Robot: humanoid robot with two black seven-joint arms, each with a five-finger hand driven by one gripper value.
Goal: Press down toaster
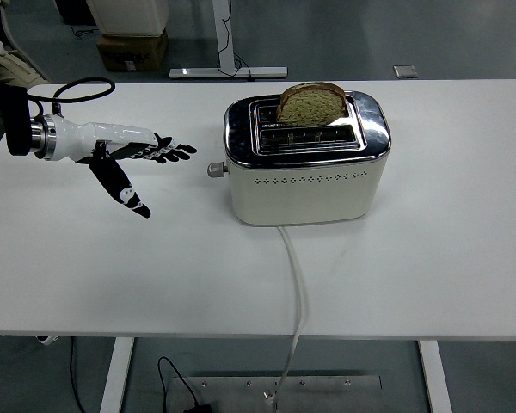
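On the white tabletop, our left robot hand, fingers spread and empty, nears the toaster; next, we press its lever down.

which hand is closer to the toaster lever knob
Left. The left hand hovers open just left of the toaster's lever knob, not touching it. The right hand is out of view.

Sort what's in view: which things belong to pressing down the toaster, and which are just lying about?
Part of the job:
- toaster
- its lever knob on the left side
- slice of bread standing up in the slot
- left robot hand, fingers spread, apart from the knob

Just there:
- power cord running off the white table
- cardboard box on the floor behind
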